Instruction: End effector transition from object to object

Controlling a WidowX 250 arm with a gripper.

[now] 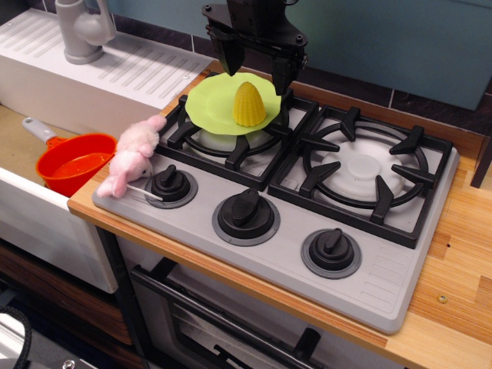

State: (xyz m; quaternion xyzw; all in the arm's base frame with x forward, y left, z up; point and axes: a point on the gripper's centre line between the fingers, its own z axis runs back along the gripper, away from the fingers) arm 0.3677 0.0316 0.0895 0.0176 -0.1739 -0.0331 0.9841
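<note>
While hanging above yellow corn [248, 104] on green plate [219, 98], tool [255, 68] spread wide (fingers empty), touching nothing.

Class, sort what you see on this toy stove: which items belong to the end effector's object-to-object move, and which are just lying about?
Likely in the job:
black two-fingered end effector
yellow toy corn cob
lime green round plate

Just lying about:
pink plush toy
orange pot with grey handle
grey faucet
three black stove knobs
</note>
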